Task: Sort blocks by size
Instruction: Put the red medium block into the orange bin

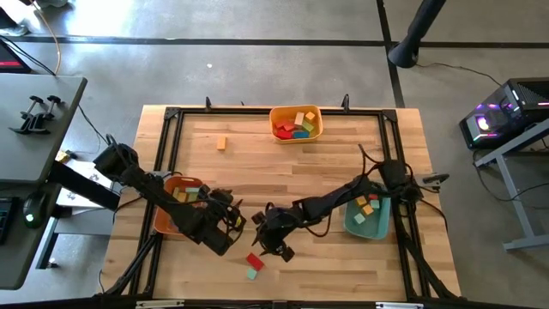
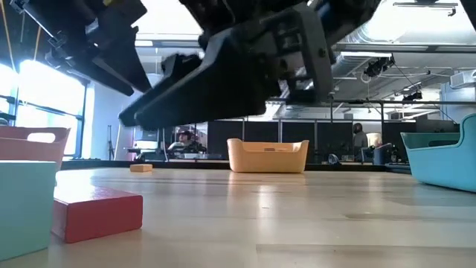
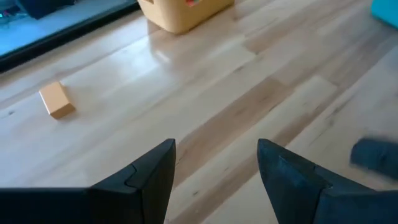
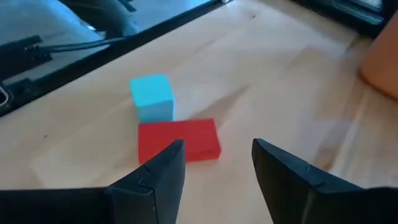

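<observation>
The high view shows both arms reaching toward the front middle of the tabletop (image 1: 283,172). The right end effector (image 1: 281,249) hangs just above and beside a flat red block (image 1: 254,260) and a small teal block (image 1: 251,274), which lie touching near the front edge. In the right wrist view its fingers (image 4: 155,180) are spread with nothing between them, and the red block sits just ahead of them. The left end effector (image 1: 233,221) hovers near the orange tray (image 1: 163,219), its fingers (image 3: 152,177) likewise spread and holding nothing. One orange block (image 1: 221,143) lies alone toward the far left. Other blocks rest in the yellow tray (image 1: 296,124) at the far edge, the teal tray (image 1: 367,219) on the right, and the orange tray.
</observation>
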Controlling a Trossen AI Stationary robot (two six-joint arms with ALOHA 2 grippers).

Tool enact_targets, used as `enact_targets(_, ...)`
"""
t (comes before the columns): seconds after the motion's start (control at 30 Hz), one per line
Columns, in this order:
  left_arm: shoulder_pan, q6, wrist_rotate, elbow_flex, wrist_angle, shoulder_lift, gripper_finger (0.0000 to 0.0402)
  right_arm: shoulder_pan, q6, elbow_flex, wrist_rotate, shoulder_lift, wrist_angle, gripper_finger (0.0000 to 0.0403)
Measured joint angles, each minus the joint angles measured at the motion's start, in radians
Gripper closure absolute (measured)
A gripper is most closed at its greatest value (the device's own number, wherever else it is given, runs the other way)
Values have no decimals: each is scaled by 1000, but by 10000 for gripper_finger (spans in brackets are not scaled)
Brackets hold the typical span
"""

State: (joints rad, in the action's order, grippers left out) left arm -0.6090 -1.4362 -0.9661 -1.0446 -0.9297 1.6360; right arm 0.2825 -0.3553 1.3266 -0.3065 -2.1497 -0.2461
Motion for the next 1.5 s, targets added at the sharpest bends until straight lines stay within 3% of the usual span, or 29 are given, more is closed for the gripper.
enact_targets(0.33, -1, -2, -26, 0, 13, 0, 188, 8, 144, 1, -40, -90, -154, 235)
enact_targets(0.77, -2, -2, -68, 0, 40, 0, 188, 41, 200, 1, -39, -96, -187, 395)
enact_targets(1.07, 0, -2, -71, 0, 90, 0, 188, 59, 250, 72, -33, -186, -171, 400)
enact_targets(1.17, -3, -2, -70, -1, 121, 0, 188, 60, 250, 94, 66, -168, -66, 402)
enact_targets(1.33, -13, -1, -70, -1, 161, 0, 188, 59, 241, 89, 328, -71, 170, 402)
enact_targets(1.5, -29, -2, -70, -1, 179, 0, 188, 57, 214, -4, 596, 70, 298, 402)
